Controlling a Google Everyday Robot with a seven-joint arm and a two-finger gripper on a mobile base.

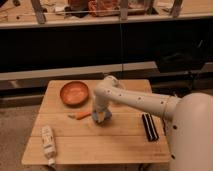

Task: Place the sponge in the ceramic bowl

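The ceramic bowl [75,93] is orange-brown and sits at the back left of the wooden table [125,147]. The blue-grey sponge [103,118] is to the right of the bowl and a little nearer the front, just above the tabletop. My gripper [101,115] points down from the white arm and is shut on the sponge. The gripper hides the sponge's upper part.
An orange carrot-like piece [80,115] lies just left of the sponge. A white bottle [48,142] lies at the front left. A flat black ridged bar [150,126] lies at the right. Dark shelving runs behind the table.
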